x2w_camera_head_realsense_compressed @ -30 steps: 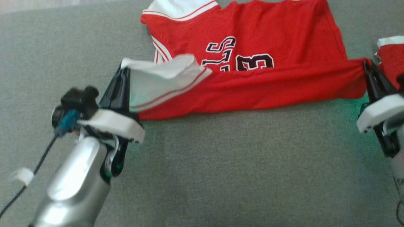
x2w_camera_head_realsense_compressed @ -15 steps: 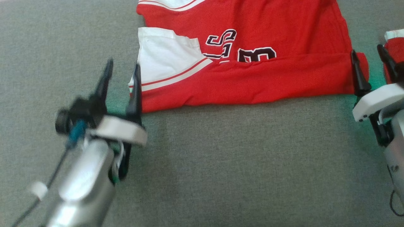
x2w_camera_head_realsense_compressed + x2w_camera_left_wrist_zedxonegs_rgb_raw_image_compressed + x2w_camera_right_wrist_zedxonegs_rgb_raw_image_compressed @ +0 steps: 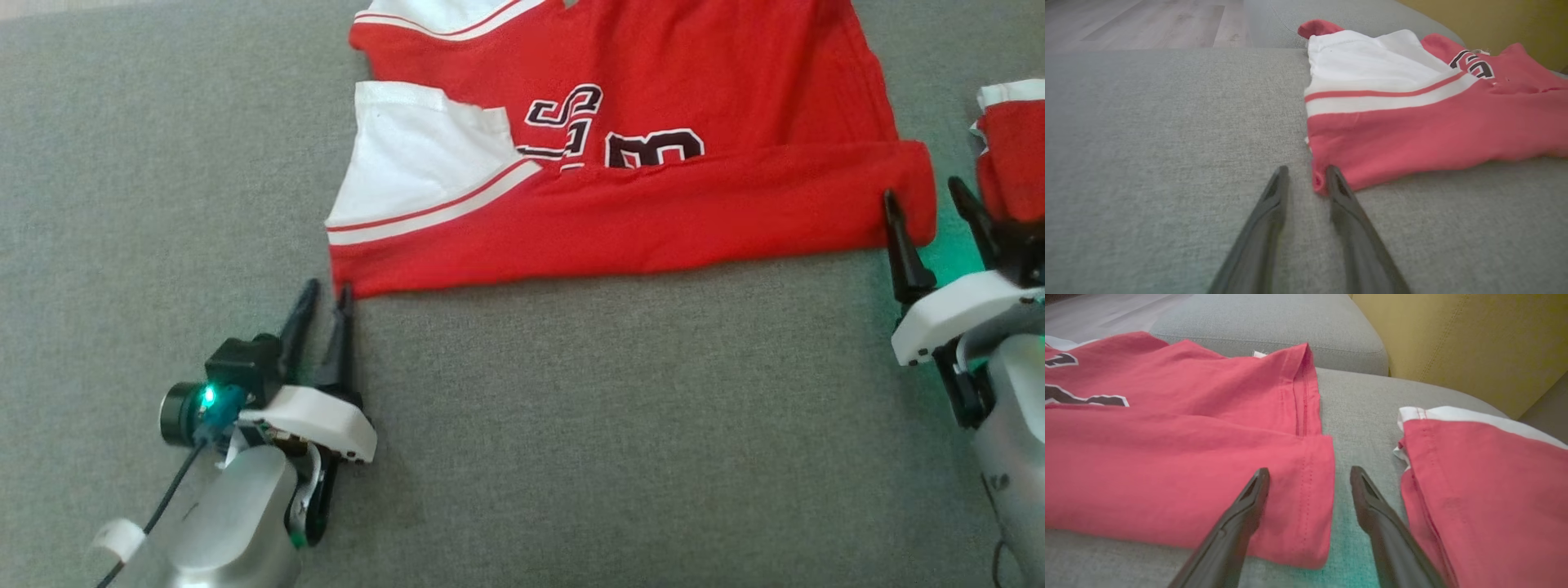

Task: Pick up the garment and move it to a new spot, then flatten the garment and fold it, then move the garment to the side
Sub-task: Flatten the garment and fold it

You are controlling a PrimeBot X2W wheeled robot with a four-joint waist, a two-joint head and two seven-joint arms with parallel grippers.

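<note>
Head view: we note the garment (image 3: 653,212), a red jersey, on the grey cushion (image 3: 571,425), its near edge folded over the lettering and lying flat; a second ago both grippers pinched it taut. The left gripper (image 3: 326,290) has let go and drawn back, its fingers narrowly parted just beside the near left corner. The right gripper (image 3: 922,192) is released too, straddling the fold's right end. Left wrist view: we see the jersey's red corner between the fingertips, against the right one. Right wrist view: one finger is over the hem, the other over bare cushion beside a second red garment (image 3: 1474,490).
</note>
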